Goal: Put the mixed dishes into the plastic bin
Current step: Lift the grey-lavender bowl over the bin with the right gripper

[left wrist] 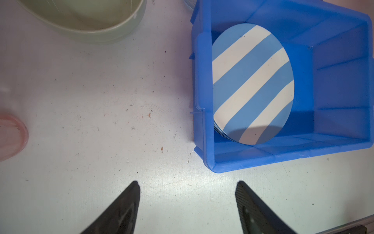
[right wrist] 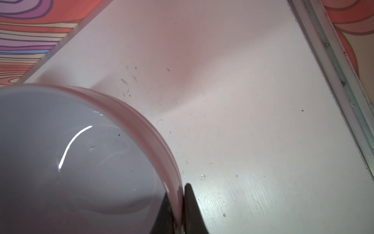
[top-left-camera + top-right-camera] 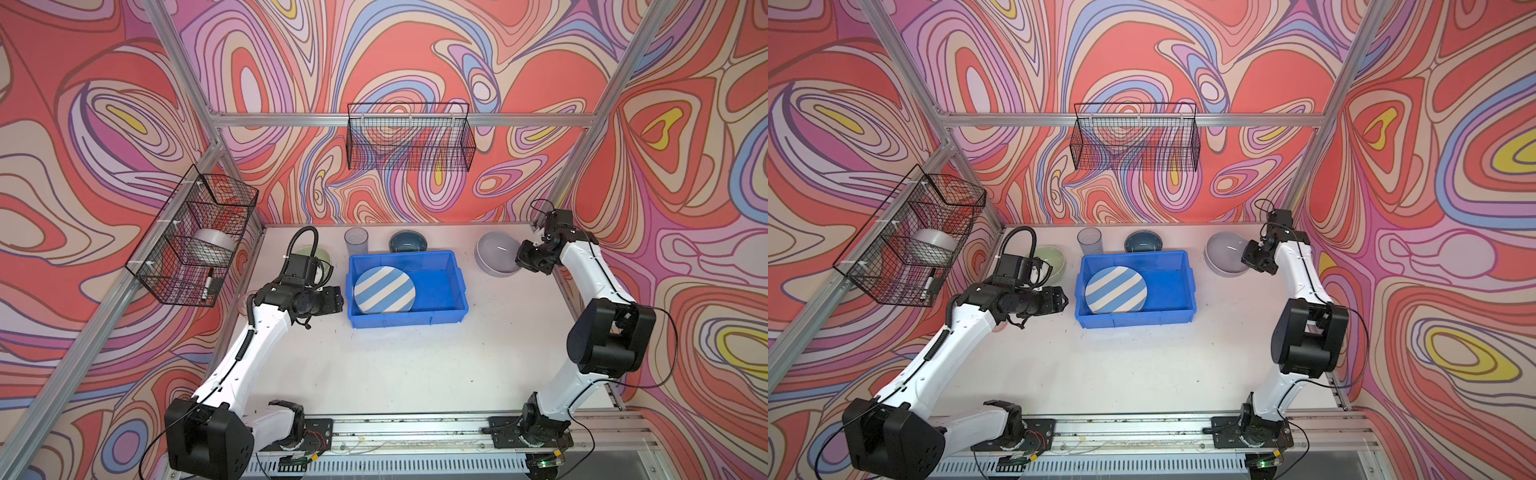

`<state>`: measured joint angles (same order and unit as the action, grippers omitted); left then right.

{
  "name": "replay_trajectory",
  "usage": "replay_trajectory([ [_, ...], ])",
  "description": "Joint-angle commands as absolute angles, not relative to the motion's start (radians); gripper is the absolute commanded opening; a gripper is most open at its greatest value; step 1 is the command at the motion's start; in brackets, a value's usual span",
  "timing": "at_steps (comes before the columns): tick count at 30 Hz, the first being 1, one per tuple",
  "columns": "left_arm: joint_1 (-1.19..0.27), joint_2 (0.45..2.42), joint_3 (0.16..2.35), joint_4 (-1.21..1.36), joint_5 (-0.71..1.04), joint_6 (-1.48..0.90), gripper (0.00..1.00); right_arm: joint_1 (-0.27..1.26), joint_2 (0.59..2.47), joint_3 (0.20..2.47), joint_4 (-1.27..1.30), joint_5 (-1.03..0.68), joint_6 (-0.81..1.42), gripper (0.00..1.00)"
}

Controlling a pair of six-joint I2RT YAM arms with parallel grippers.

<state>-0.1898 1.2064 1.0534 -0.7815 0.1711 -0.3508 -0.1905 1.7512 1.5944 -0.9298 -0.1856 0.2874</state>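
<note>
Two jaws of the right gripper (image 2: 178, 202) pinch only the thin rim of the lavender bowl (image 3: 496, 257), right of the plastic bin (image 3: 436, 291); lifted so, it may pivot and slip out (glossy wall). Meanwhile the left gripper (image 1: 187, 202) hangs spread and empty left of the bin, which holds the striped plate (image 3: 384, 295). No brand or writing seems legible at this distance.
</note>
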Motion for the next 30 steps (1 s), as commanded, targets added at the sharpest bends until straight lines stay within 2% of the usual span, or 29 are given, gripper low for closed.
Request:
replay_trajectory([
  [1,-0.174,1.216,1.081,-0.816,0.147,-0.341,0.78,-0.151,1.715,1.678,-0.975,-0.309,0.252,0.0],
  [10,-0.166,1.211,1.082,-0.822,0.135,-0.345,0.78,0.006,1.724,1.797,-1.033,-0.294,0.239,0.0],
  [20,-0.156,1.187,1.078,-0.842,0.122,-0.313,0.79,0.243,1.846,1.964,-1.063,-0.242,0.255,0.0],
  [24,-0.156,1.163,1.069,-0.844,0.095,-0.305,0.88,0.323,1.912,2.039,-1.091,-0.212,0.255,0.0],
  [30,-0.153,1.146,1.06,-0.848,0.082,-0.299,0.9,0.41,1.991,2.09,-1.088,-0.206,0.257,0.0],
])
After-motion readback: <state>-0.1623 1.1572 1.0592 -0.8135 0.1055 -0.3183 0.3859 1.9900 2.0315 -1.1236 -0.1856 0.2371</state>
